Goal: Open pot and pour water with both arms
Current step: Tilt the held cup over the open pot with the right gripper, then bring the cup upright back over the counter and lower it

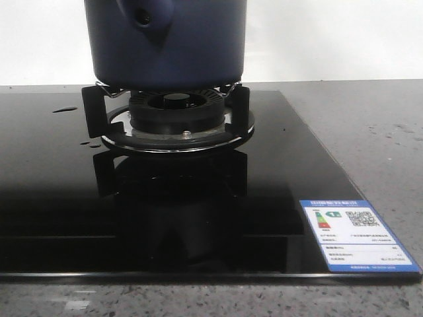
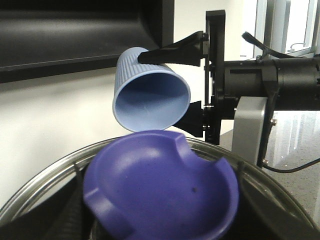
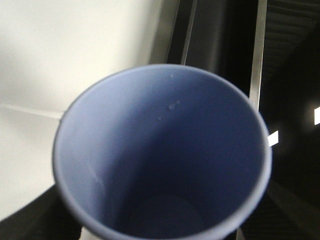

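Clearly the pouring step is at hand: the pot (image 1: 168,43) sits on the burner (image 1: 177,112) of a glossy black stove (image 1: 59,218) set into the grey worktop (image 1: 370,125), its side nub with the round hole facing the front camera, and its top is cut off by that view. In the left wrist view the lid (image 2: 160,187), a glass disc with a purple knob, fills the foreground close to the camera, so the left arm is probably holding it clear of the pot; its gripper is not visible there and I cannot tell how the jaws stand. Beyond the lid the right gripper (image 2: 192,80) is clamped on the pale blue cup (image 2: 150,90), one finger on each side of its ribbed wall, with the cup tipped mouth-down toward the lid. The right wrist view looks straight into the cup, where only a few droplets cling, which suggests the water is largely out.
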Tool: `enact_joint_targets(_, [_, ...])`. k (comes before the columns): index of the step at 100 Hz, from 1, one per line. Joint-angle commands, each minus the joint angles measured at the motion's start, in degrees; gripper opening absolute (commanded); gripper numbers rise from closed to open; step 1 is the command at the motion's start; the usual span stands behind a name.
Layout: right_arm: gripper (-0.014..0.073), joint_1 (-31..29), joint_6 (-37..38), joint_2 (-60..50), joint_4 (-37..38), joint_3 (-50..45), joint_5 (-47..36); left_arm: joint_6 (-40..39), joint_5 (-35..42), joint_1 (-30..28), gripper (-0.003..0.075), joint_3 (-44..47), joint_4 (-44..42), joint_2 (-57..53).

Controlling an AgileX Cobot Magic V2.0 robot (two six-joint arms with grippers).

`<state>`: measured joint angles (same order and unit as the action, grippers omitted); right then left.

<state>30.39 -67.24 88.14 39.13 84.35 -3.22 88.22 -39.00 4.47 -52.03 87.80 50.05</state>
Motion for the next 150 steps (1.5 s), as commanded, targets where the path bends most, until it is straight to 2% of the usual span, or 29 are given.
enact_joint_targets(1, [0.0329,0.0,-0.5,-2.5,0.4,2.2,-2.3,-0.3,0.0,0.5,0.0291,-2.0,4.9,-0.8])
enact_joint_targets(11, [0.0329,0.0,0.4,-2.5,-1.1,2.2,1.8,-0.3,0.0,0.5,0.0291,-2.0,4.9,-0.8])
enact_joint_targets(40, [0.0329,0.0,11.5,-2.5,-18.3,2.2,16.4,-0.3,0.0,0.5,0.0291,-2.0,4.9,-0.8])
enact_joint_targets(55, [0.0329,0.0,14.2,-2.5,-22.5,2.2,20.9,-0.3,0.0,0.5,0.0291,-2.0,4.9,-0.8])
enact_joint_targets(80, [0.0329,0.0,18.8,-2.5,-23.5,2.2,21.5,-0.3,0.0,0.7,0.0291,-2.0,4.9,-0.8])
enact_joint_targets(104, [0.0329,-0.6,25.4,-6.7,-23.5,2.2,16.4,-0.3,0.0,0.7,0.0291,-2.0,4.9,-0.8])
enact_joint_targets(116, [0.0329,-4.2,34.2,-10.7,-24.9,2.2,16.9,-0.3,0.0,0.7,0.0291,-2.0,4.9,-0.8])
enact_joint_targets(125, [0.0329,-8.9,39.4,-13.2,-29.0,2.1,19.3,-0.3,0.0,0.7,0.0291,-2.0,4.9,-0.8])
enact_joint_targets(138, [0.0330,-16.9,39.8,-16.3,-38.6,-1.0,21.3,-0.3,0.0,0.7,0.0291,-2.0,4.9,-0.8])
enact_joint_targets(150, [0.0330,-22.1,39.8,-19.9,-43.7,-9.4,19.3,-0.3,0.0,0.7,0.0291,-2.0,4.9,-0.8])
